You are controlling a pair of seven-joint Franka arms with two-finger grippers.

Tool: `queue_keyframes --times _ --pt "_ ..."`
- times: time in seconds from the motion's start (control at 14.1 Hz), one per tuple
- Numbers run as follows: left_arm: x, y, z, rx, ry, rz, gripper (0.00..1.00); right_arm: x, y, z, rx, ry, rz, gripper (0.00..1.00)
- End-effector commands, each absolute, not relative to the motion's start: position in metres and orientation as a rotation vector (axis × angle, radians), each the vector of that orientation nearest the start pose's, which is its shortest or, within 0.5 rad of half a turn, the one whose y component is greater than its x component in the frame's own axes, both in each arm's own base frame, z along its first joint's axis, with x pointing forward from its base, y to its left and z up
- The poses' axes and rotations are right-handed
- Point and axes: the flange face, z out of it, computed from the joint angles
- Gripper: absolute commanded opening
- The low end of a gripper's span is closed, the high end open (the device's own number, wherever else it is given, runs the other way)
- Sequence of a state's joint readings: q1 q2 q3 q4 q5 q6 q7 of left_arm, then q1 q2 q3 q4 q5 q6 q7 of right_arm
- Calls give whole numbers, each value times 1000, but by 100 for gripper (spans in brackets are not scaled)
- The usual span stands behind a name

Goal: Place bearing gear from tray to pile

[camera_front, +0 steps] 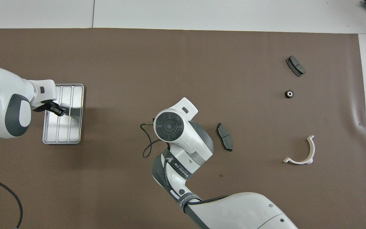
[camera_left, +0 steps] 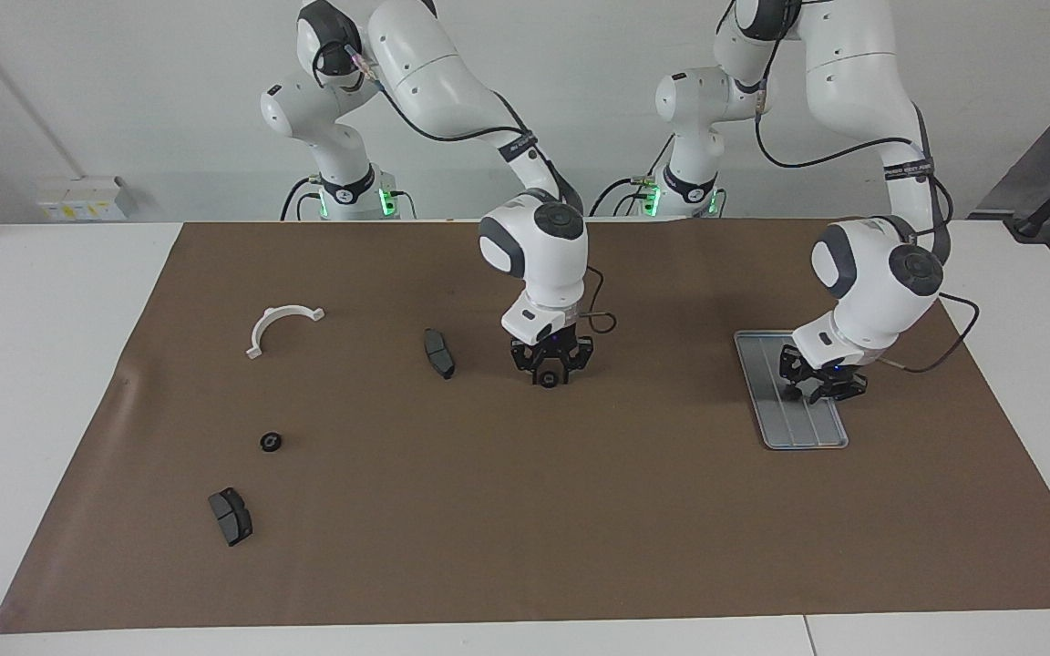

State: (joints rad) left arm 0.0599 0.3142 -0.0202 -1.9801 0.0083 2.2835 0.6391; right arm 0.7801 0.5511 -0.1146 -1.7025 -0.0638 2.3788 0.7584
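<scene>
Silver tray (camera_left: 789, 428) lies under the left hand (camera_left: 817, 394), grip unclear. Right hand (camera_left: 548, 375) pinches a gear (camera_left: 548, 380) mid-surface, beside a pad (camera_left: 438, 353); open mat (camera_left: 525, 528) farther out.

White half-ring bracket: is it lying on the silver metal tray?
No. The white half-ring bracket lies on the brown mat toward the right arm's end of the table, well apart from the silver ridged metal tray.

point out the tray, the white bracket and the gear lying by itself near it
tray (camera_front: 75, 127): overhead view, bare ridged floor.
white bracket (camera_left: 274, 319): facing view, top of its arch.
gear (camera_left: 271, 442): facing view, its round face.
</scene>
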Motion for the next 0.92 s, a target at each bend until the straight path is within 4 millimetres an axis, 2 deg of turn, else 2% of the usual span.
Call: queue_keyframes --times 0.0,0.28,0.43,0.5,0.71,0.85 --pt "594 25 312 -2977 962 7 43 534 431 288 -3123 49 -285 2" --pt "591 20 311 -2978 970 20 44 539 428 296 -3136 57 -272 0" --pt "590 18 309 -2977 975 25 43 546 418 311 -3152 87 -257 0" --pt "589 19 308 -2979 973 27 42 551 404 333 -3151 115 -257 0" --pt "589 20 309 -2979 970 25 37 576 319 396 -3180 118 -210 0" --pt "589 21 309 -2980 968 25 34 593 253 416 -3203 69 -151 0"
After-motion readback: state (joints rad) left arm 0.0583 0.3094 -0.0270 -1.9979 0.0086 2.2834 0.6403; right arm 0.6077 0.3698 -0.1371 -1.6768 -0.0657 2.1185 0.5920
